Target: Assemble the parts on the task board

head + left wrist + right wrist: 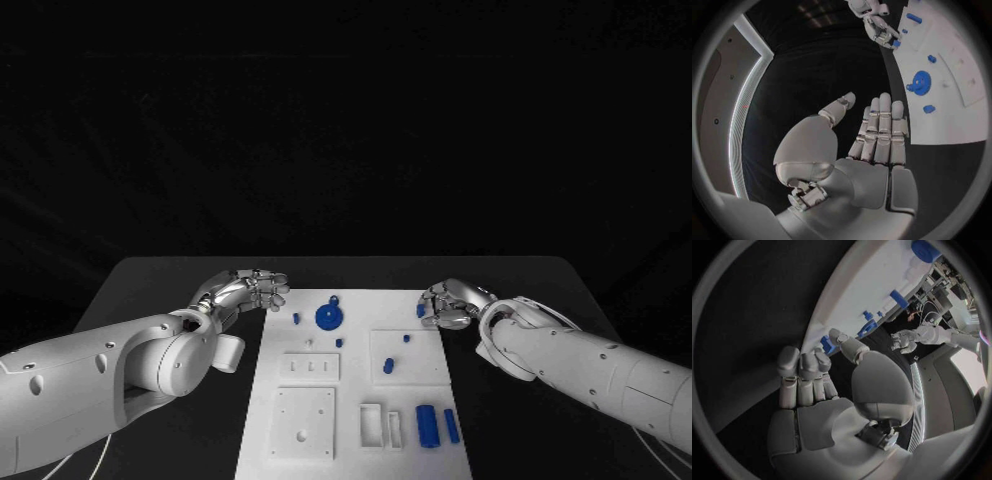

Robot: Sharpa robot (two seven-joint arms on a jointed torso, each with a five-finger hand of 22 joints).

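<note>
Flat white task board [361, 400], round blue disc part [329, 318], small blue pegs [427, 424].

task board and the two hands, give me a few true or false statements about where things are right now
1. The left hand holds a blue part. False: its fingers are spread and hold nothing, as the left wrist view shows.
2. The right hand is at the far right edge of the task board, beside a small blue part. True.
3. The round blue disc lies on the far end of the board. True.
4. The blue cylinder stands on the black table, off the board. False: it lies on the board's near right part.
5. The left hand hovers by the board's far left corner. True.
</note>
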